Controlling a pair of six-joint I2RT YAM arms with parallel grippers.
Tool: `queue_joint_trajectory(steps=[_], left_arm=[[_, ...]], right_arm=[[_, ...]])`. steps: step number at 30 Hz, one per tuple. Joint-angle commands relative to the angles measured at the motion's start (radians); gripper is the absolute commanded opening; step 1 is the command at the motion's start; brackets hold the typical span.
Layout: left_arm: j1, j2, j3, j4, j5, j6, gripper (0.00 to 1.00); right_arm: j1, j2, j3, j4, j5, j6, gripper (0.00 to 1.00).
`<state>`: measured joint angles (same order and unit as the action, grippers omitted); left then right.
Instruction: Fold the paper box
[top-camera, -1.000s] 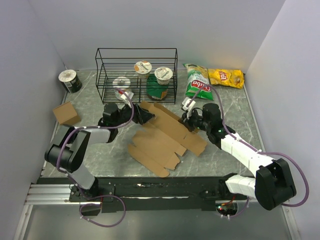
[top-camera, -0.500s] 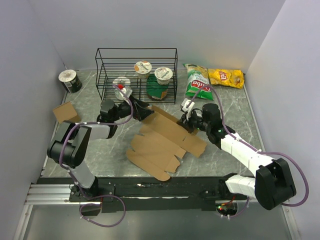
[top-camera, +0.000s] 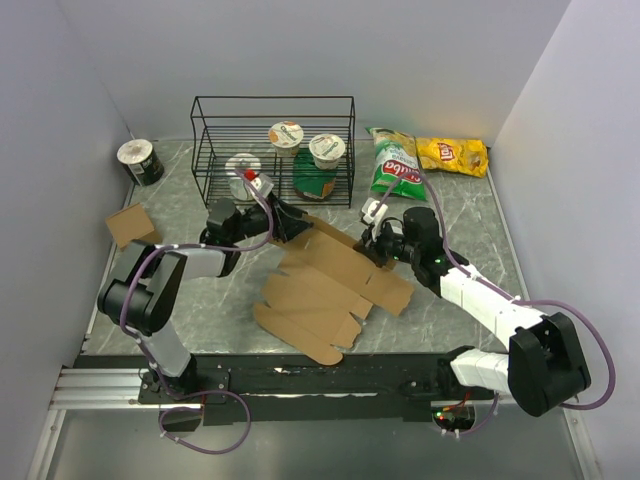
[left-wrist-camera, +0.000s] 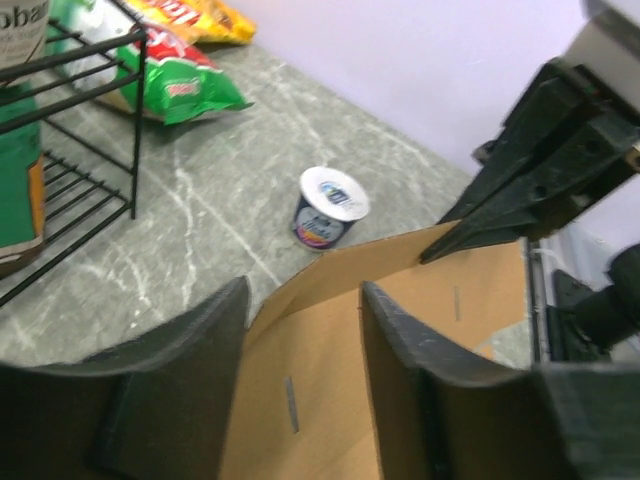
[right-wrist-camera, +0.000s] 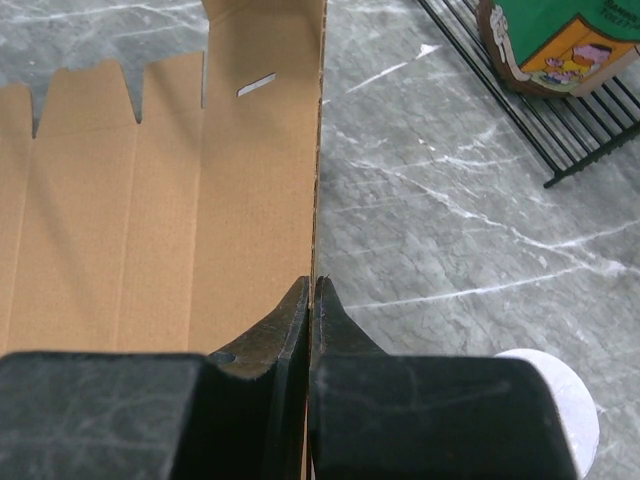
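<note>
Since a second ago the left gripper (top-camera: 287, 222) has edged away from the bases toward the wire rack (top-camera: 273, 99), and the corner of the paper box (top-camera: 325, 290) at its fingers sits higher, while the whole sheet has shifted a little on the table.

Nearest the bases, the box lies as a flat die-cut sheet with its notched flaps pointing at the near edge. Its far long edge runs on a diagonal, from far-left down to near-right, and both grippers sit along that one edge. The left gripper has the far-left corner. In its wrist view the fingers (left-wrist-camera: 180, 370) stand apart with the raised cardboard passing between them, so they straddle it rather than clamp it. The right gripper (top-camera: 377, 247) sits farther along the same edge, and its jaws are pinched tight on the sheet's rim.

So the box lies nearward of both grippers, and its creases seem to run parallel to the held edge. The fold probably means carrying that edge toward the bases. The left jaws would likely need to close first.

Beyond the edge a yoghurt cup (left-wrist-camera: 328, 205) stands on the table. Farther back are the rack, a green snack bag (top-camera: 392, 165) and a yellow one (top-camera: 452, 155).
</note>
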<state>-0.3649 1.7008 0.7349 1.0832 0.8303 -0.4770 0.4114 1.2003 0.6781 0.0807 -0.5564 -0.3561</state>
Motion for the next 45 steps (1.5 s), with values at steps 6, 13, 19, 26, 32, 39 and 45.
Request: queue_joint_trajectory(steps=[6,13,19,26,32,39,45], left_arm=[[-0.115,-0.079,0.052,-0.265,-0.264,0.133,0.41],[-0.161,-0.095,0.021,-0.295,-0.392,0.103,0.37],[-0.186,-0.073,0.032,-0.289,-0.413,0.014,0.38],[-0.220,-0.084,0.038,-0.357,-0.560,-0.087,0.38],[-0.289,-0.078,0.078,-0.463,-0.738,-0.069,0.34],[-0.361,-0.061,0.145,-0.588,-0.907,0.024,0.26],[-0.420,-0.017,0.216,-0.684,-1.016,0.037,0.26]], right_arm=[[-0.002,-0.011,0.015,0.044,0.053,0.005,0.00],[-0.002,-0.019,0.005,0.057,0.085,0.003,0.00],[0.001,-0.022,0.001,0.056,0.113,-0.001,0.00],[0.006,-0.033,-0.012,0.085,0.159,0.009,0.00],[0.013,-0.048,-0.022,0.093,0.202,0.011,0.00],[0.013,-0.059,-0.029,0.103,0.217,0.011,0.00],[0.018,-0.062,-0.032,0.108,0.239,0.009,0.00]])
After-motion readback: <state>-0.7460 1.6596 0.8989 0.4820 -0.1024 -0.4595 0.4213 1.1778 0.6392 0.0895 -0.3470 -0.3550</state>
